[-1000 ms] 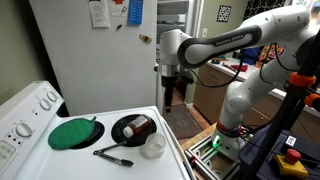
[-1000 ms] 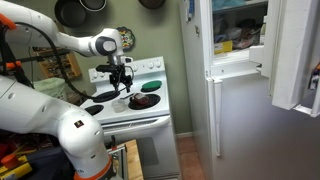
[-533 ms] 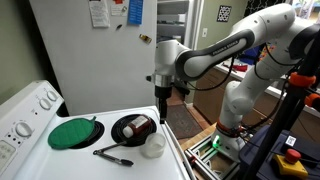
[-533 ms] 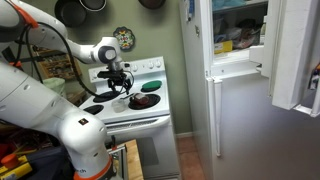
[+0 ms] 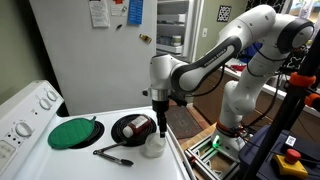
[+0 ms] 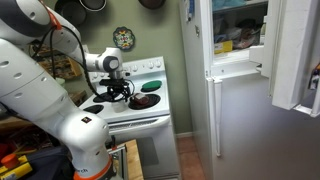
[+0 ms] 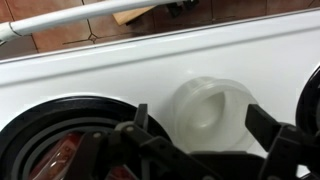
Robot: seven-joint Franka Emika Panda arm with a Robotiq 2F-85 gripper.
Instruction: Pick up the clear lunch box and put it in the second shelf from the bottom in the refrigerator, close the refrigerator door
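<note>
Now, your gripper [image 7: 200,124] hangs just above the stove top with its jaws spread wide, and the wrist view shows the clear lunch box [image 7: 208,105] in the gap between them, with nothing gripped yet. The box looks nearer the right fingertip rather than squarely between them, so nudge that way before you descend; a pinch on the near rim alone would likely tip it or squirt it away.

Mind your neighbour: the black burner [image 7: 55,140] sits just beside the box, close to one finger. In an exterior view the burner [image 5: 132,128] and the box [image 5: 153,148] are almost touching at the front edge of the stove [image 5: 120,160]. Go straight down, keeping that finger on the box side of the burner rim. Thin plastic of this kind probably flexes — close slowly and stop once the walls are held, low on the body where it is stiffest. Lift vertically before you swing, since the box sits near the stove's edge.

Farther off, the green pot holder [image 5: 75,133] is well apart and no concern. Beyond that, the refrigerator [image 6: 238,110] stands with the refrigerator door [image 6: 297,55] swung open and its shelves [image 6: 236,60] exposed — count up from the bottom before you commit.
</note>
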